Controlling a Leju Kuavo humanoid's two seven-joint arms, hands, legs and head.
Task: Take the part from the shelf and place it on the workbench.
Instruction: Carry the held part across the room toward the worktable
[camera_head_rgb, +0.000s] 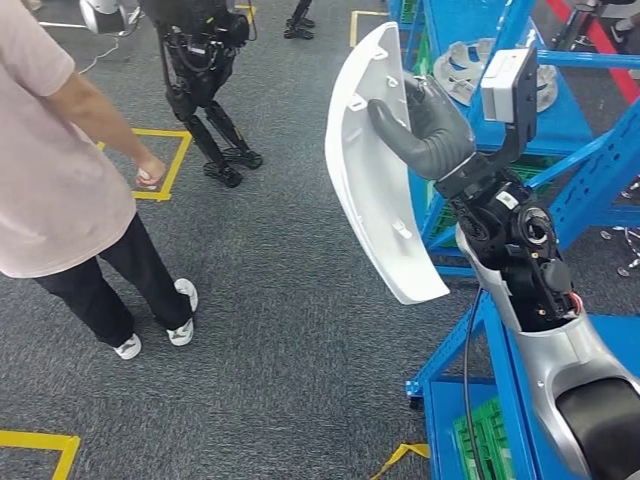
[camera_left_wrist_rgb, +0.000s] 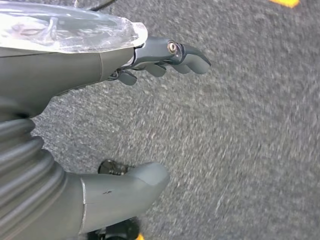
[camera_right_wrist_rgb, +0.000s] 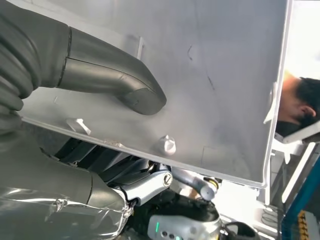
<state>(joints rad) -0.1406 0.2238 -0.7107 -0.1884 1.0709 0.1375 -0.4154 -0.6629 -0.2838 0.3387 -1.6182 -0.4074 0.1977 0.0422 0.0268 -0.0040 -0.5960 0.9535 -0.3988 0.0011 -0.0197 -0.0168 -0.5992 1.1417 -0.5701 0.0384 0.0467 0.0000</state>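
Closest to us is our own right arm (camera_head_rgb: 573, 370), silver and black, rising from the lower right of the head view. At its end our right hand (camera_head_rgb: 426, 130) is clamped on the part (camera_head_rgb: 370, 190), a long curved white shell. The thick thumb presses on the shell's inner, ribbed face, and in the right wrist view the thumb (camera_right_wrist_rgb: 124, 85) lies flat on that face while the darker fingers (camera_right_wrist_rgb: 113, 165) wrap under the edge, so the panel is pinched across its rim. We judge this grip is chosen because the shell is wide and thin: holding it by one long edge keeps it upright and away from our body.

The part is therefore off the shelf and in the air, just beside the blue shelf frame (camera_head_rgb: 521, 30), which stands to our right with grey ring-shaped castings (camera_head_rgb: 464, 65) on its deck. Its lower tip hangs near a blue crossbar, and that is the edge to mind when turning.

Our left hand (camera_left_wrist_rgb: 113, 120) hangs over grey carpet (camera_left_wrist_rgb: 245, 125), fingers and thumb apart, holding nothing.

Open carpet lies to our left, but a person in a pale shirt (camera_head_rgb: 53, 160) stands there, and another robot's dark legs (camera_head_rgb: 207, 90) stand farther off. The workbench may be out of frame; we cannot tell where it lies.
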